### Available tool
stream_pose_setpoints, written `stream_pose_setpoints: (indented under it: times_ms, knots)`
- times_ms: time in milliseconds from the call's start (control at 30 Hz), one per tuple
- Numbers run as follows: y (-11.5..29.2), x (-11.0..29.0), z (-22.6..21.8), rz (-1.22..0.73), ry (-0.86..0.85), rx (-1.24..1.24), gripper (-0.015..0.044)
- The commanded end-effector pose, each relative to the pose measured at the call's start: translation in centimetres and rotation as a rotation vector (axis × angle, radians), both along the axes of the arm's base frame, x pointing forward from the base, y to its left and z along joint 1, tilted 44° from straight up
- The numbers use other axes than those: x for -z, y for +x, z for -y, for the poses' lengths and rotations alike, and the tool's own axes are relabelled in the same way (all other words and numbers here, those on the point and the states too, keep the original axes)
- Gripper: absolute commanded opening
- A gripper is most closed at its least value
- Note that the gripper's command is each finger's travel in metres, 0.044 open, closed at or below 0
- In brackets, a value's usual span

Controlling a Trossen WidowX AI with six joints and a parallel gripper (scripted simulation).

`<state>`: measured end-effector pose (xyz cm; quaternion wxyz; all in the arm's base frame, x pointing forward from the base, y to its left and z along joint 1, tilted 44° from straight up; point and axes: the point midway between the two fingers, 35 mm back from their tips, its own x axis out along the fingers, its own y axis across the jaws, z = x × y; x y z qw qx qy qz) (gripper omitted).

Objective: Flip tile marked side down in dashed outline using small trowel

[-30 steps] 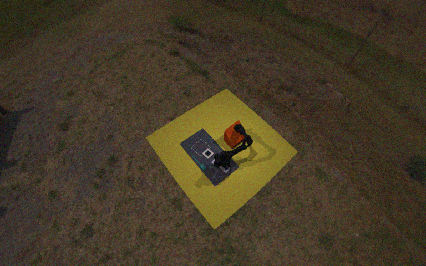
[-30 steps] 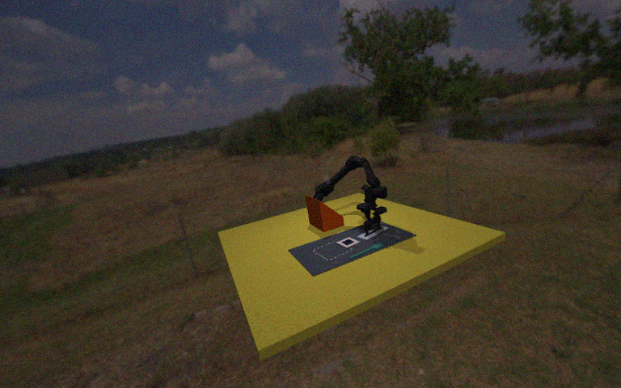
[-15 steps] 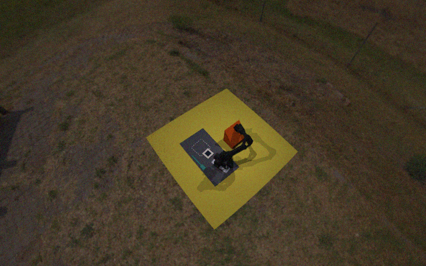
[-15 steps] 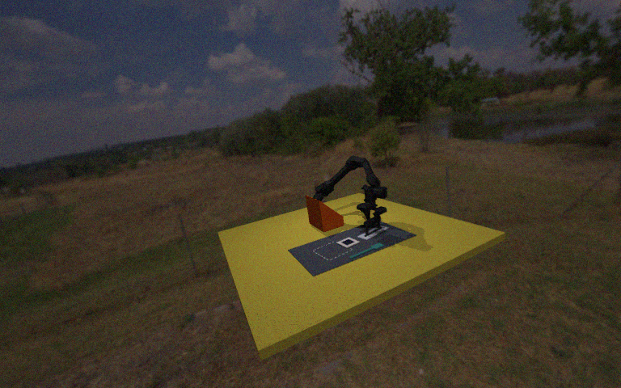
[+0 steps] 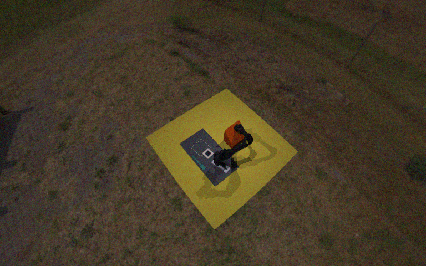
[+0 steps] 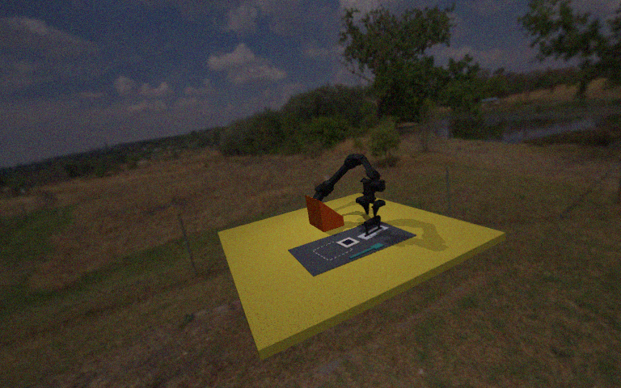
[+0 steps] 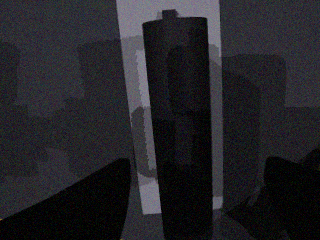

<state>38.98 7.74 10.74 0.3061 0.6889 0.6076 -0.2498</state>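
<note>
The trowel (image 5: 224, 168) (image 6: 372, 227) (image 7: 176, 127) has a dark handle and a white blade. It lies on the grey mat (image 5: 217, 179) (image 6: 315, 266) near its end. My gripper (image 5: 220, 159) (image 6: 371, 210) (image 7: 198, 168) is open and hangs just above the trowel handle, with the fingers spread on either side and not touching it. The tile (image 5: 207, 153) (image 6: 348, 242) lies flat on the mat with a white frame and black centre facing up. It sits beside the dashed outline (image 5: 192, 148) (image 6: 330, 259), outside it.
A teal tool (image 5: 198, 163) (image 6: 366, 250) lies on the mat along its long edge. An orange wedge block (image 5: 232, 134) (image 6: 323, 215) stands at the arm's base. The mat lies on a yellow table (image 5: 219, 203) (image 6: 297, 301) set in a grassy field.
</note>
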Motion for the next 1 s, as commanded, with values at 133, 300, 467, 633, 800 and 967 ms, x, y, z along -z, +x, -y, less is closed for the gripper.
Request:
stream_pose_setpoints:
  times_ms: [133,300,467,633,800,967]
  knots:
    - [0.4,-0.3,0.1,0.054,-0.009,-0.058,0.0270]
    - [0.4,0.0,-0.2,0.054,-0.009,-0.058,0.0270]
    - [0.6,0.6,-0.8,0.054,-0.009,-0.058,0.0270]
    - [0.7,1.2,-1.3,0.054,-0.009,-0.058,0.0270]
    - [0.8,1.7,-1.9,0.054,-0.009,-0.058,0.0270]
    - [0.9,2.3,-2.4,0.055,-0.008,-0.058,0.0270]
